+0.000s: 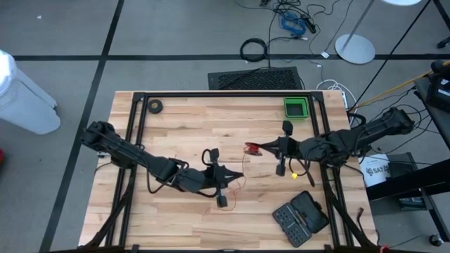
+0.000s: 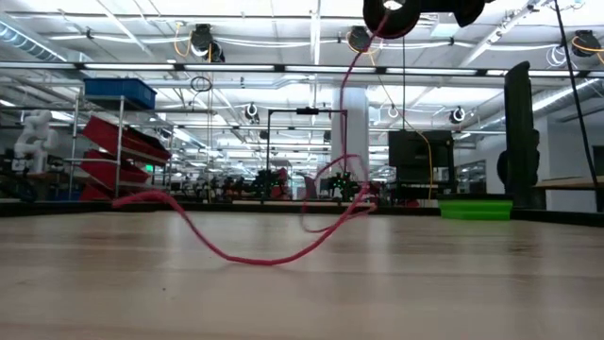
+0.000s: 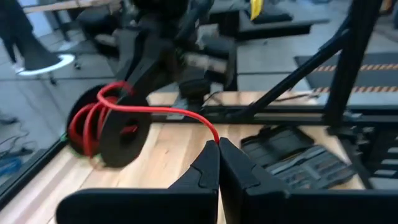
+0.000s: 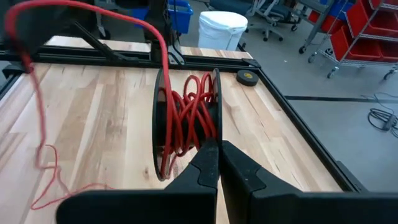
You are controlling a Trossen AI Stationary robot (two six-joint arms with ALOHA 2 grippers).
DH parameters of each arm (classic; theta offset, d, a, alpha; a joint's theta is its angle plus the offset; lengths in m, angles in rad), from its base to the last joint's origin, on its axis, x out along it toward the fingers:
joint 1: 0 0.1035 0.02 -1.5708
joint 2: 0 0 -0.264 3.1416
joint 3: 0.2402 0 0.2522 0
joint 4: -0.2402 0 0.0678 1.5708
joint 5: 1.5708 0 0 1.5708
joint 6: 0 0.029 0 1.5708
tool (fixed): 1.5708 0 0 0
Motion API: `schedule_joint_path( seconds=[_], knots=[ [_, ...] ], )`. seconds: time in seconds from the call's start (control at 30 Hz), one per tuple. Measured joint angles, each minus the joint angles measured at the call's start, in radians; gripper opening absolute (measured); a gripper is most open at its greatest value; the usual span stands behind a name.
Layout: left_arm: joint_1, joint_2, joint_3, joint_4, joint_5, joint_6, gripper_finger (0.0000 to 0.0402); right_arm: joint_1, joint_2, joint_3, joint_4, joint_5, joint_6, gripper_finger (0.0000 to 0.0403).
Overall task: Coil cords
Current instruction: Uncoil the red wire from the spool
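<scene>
Item: one red cord (image 2: 247,253), thin, lying nearest the low camera in a slack loop on the wooden table (image 1: 176,126), then rising to the reel overhead.

Item: one black reel (image 4: 186,124), round, partly wound with red cord. Held above the table's middle, clamped at its rim in the right gripper (image 4: 217,149), fingers pressed together on it.

Item: one left gripper (image 3: 218,148), just beside the reel, on the side away from the green bin (image 1: 296,107). Fingers clenched on the red cord, which runs in a slack arc from fingertips to reel.

Item: one black tool case (image 1: 300,217), open, at the table corner nearer the right arm, well apart from the reel.

Item: one small black roll (image 1: 155,107), at the far edge, well apart from the reel.

Item: one green bin, at the far edge, beyond the reel.
</scene>
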Motion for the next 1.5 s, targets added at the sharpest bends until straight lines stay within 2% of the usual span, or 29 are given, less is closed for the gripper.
schedule_joint_path(
  seconds=[0.33, 0.63, 1.27, 1.5],
  knots=[
    [0.018, 0.090, 0.000, 0.124, 0.120, 0.053, 0.0001, -0.005, 0.044, 0.000, 0.074, 0.000, -0.045, 0.0000],
    [0.069, 0.161, 0.000, 0.145, 0.229, 0.018, 0.0001, -0.011, 0.045, 0.000, 0.085, 0.000, -0.045, 0.0000],
    [0.096, 0.212, 0.000, 0.157, 0.240, -0.009, 0.0001, -0.011, 0.045, 0.000, 0.110, 0.005, -0.033, 0.0000],
    [0.114, 0.212, -0.001, 0.007, 0.235, -0.009, 0.0001, -0.011, 0.045, 0.000, 0.114, 0.005, -0.033, 0.0000]
  ],
)
